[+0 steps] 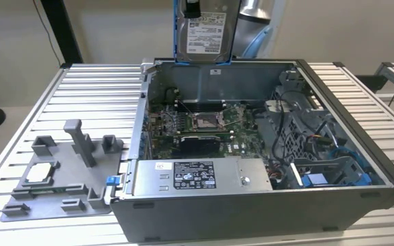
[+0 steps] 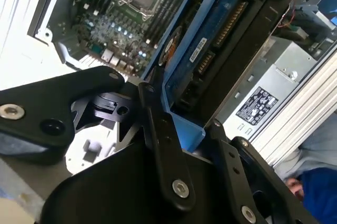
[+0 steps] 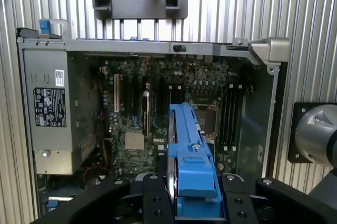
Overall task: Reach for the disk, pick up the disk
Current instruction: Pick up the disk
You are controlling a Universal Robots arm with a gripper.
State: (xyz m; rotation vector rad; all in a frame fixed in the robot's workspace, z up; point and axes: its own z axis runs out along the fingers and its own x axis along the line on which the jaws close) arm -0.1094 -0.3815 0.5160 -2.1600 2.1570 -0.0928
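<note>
Silver metal framed in bright blue plastic hangs over the open grey computer case [image 1: 361, 169] in the exterior view. It is the flat rectangular hard disk [image 1: 207, 32], white label towards us, up in the air above the case's far wall and well clear of the green motherboard [image 1: 204, 123].

In the second wrist view the black gripper [image 2: 184, 129] is clamped on the disk, its fingers [image 2: 163, 150] pressed against either side.

In the first wrist view the blue bracket [image 3: 192, 150] sits edge-on between those fingers, above the motherboard.

To my eye the pick-up is as good as made. Doing it well means an even squeeze and a level hold, so nothing slips or knocks the case wall.

The disk's top is cut off in the exterior view. I cannot tell whether the fingers bear on metal or only on plastic.
</note>
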